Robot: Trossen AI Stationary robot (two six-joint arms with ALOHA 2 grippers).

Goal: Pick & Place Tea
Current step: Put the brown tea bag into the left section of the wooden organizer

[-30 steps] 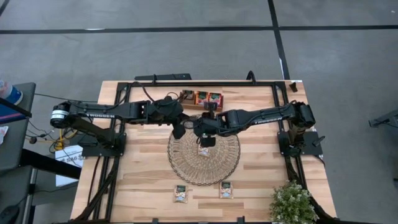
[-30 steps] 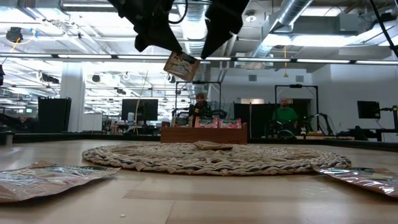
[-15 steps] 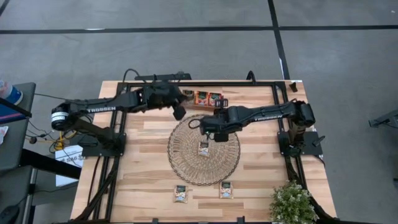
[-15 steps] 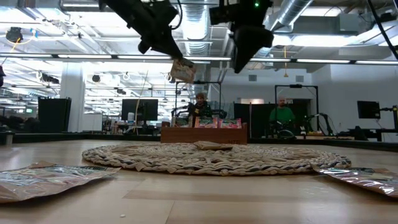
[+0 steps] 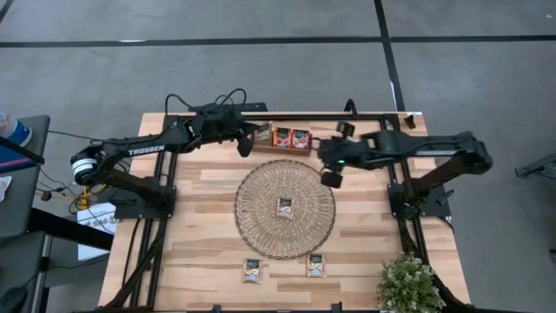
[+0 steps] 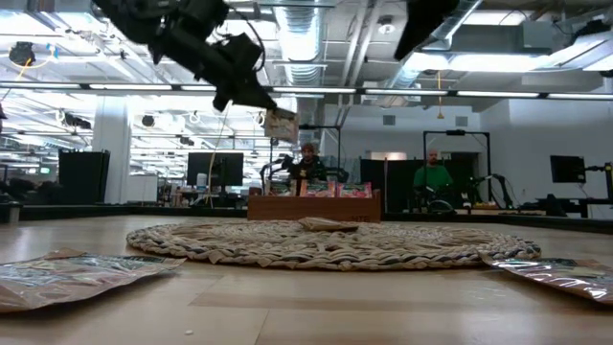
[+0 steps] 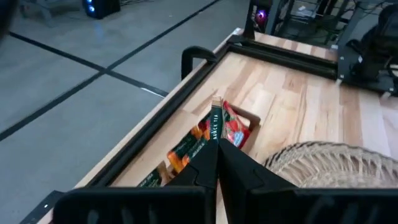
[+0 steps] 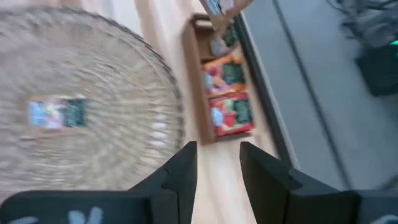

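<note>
tea sachet (image 6: 282, 125) | left claw (image 6: 257, 99) clenched on it over tray (image 5: 282, 149) | right claw (image 8: 217, 163) released, empty

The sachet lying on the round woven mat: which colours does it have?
The sachet is pale beige with a dark green top, clearest in the high view.

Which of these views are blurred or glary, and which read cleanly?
Right wrist view: streaked with motion blur, the woven mat and wooden tray smeared. Left wrist view: sharp on the tea sachet pinched in the left gripper. Low view: bright ceiling lights silhouette the arms; near sachets soft. High view: even light, no glare.
</note>
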